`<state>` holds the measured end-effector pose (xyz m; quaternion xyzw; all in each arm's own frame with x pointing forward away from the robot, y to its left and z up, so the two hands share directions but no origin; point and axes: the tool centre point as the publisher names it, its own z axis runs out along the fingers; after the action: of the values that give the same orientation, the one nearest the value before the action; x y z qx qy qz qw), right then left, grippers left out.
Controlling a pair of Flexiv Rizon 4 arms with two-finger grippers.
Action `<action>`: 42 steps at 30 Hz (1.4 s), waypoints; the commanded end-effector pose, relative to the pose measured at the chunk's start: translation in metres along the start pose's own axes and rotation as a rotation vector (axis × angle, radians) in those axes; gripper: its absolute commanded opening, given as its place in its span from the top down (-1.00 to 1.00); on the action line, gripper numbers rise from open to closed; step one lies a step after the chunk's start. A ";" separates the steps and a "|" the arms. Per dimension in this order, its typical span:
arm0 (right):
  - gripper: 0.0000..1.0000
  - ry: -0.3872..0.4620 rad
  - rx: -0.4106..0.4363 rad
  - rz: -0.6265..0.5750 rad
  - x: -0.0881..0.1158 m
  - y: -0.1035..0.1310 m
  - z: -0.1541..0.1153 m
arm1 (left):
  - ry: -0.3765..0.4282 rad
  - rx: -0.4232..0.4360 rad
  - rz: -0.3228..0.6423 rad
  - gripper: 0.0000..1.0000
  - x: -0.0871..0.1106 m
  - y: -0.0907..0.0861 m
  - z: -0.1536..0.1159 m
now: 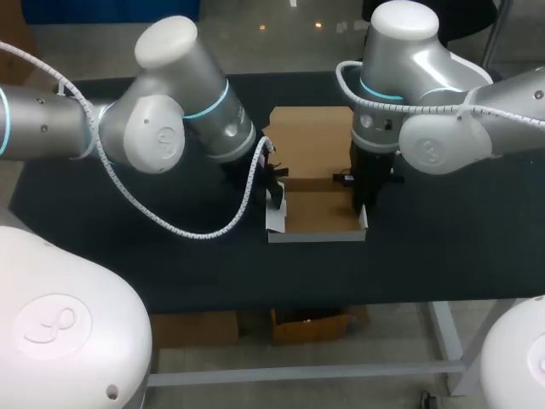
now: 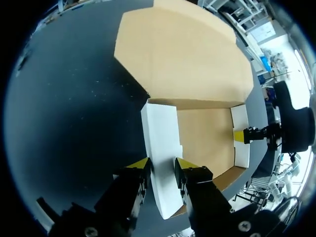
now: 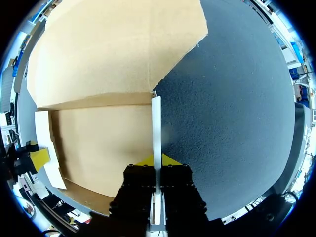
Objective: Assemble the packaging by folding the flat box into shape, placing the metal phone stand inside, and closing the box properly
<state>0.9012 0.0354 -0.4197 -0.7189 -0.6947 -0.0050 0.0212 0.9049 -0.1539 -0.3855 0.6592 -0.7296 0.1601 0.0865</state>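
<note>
Head view: open brown cardboard box with white outer faces (image 1: 319,211) sits mid-way on the dark table (image 1: 443,247), its wide lid flap (image 1: 311,141) lying flat on the far side. Left gripper (image 1: 274,189) is down at the box's white left side wall (image 1: 275,217); right gripper (image 1: 362,203) is down at the white right side wall (image 1: 364,220). Left wrist view: left gripper (image 2: 162,164) has its fingers spread, with the left side wall (image 2: 160,133) tilted in the gap between them, white face showing. Ahead lies the brown box (image 2: 205,138) floor, then the lid flap (image 2: 182,59). At the far wall a yellow tip of the right gripper (image 2: 239,136) touches the right side wall (image 2: 242,148). Right wrist view: right gripper (image 3: 157,160) has its fingers close together, pinching the right side wall (image 3: 156,128), which stands upright and edge-on. The box (image 3: 98,143) floor lies beside it, and the left gripper (image 3: 39,157) is at the left side wall (image 3: 49,163) across it.
</note>
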 end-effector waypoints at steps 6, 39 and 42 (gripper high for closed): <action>1.00 -0.002 0.001 0.001 0.001 0.000 0.000 | -0.144 -0.004 -0.008 0.39 0.004 -0.002 0.012; 1.00 -0.002 0.001 0.001 0.001 0.000 0.000 | -0.312 -0.044 -0.033 0.78 -0.004 0.005 0.027; 1.00 -0.002 0.001 0.001 0.001 0.000 0.000 | -0.316 -0.049 -0.034 0.91 -0.004 0.005 0.027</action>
<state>0.9013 0.0342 -0.4196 -0.7192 -0.6945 -0.0047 0.0209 0.9008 -0.1515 -0.4095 0.6846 -0.7268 0.0548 0.0084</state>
